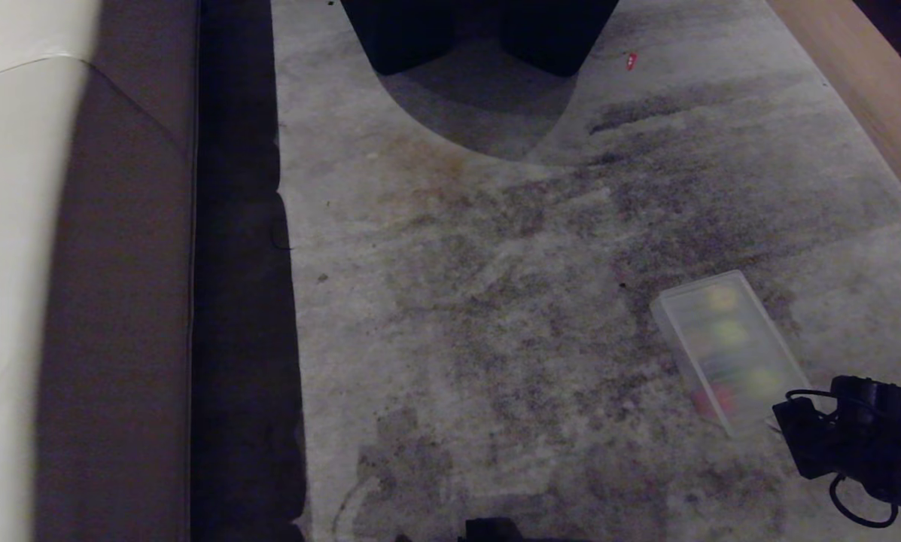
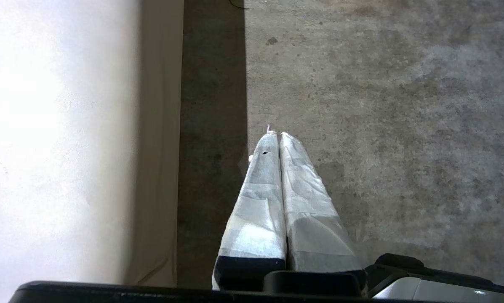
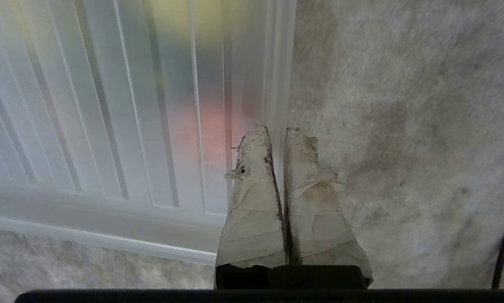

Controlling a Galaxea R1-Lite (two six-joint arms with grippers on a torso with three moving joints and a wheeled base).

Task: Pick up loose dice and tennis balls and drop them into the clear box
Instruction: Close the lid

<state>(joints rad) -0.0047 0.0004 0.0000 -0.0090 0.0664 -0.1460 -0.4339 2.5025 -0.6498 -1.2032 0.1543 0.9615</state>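
Dice and tennis balls show only as blurred patches of colour, yellow, green and red, through the ribbed translucent lid (image 1: 729, 350) that sits on the clear box (image 1: 670, 325). That box lies on the stained grey carpet (image 1: 495, 339), to my right front. I see one small red piece still loose on the carpet in the head view, so I judge the collecting as close to done, with the lid already on.

My right hand (image 3: 276, 134) is closed with nothing between its taped fingers (image 3: 252, 176), and its tips sit right at the near short edge of the lid, near a corner. In the head view the right arm's dark wrist (image 1: 849, 436) hangs just off the near end of the box.

The risk I see is a push. With the fingertips this close to the rim, any downward or sideways drift could catch the lid's lip and lift one corner, or shove the light box across the carpet. If the lid is only resting there, it could skew and leave the box half open. I cannot tell from here whether it has snapped down. The loose black cable (image 1: 860, 512) under the wrist could also snag the box corner as I pull away.

My left hand (image 2: 279, 136) is closed too and empty, parked low over the carpet beside the pale sofa (image 1: 13, 301).
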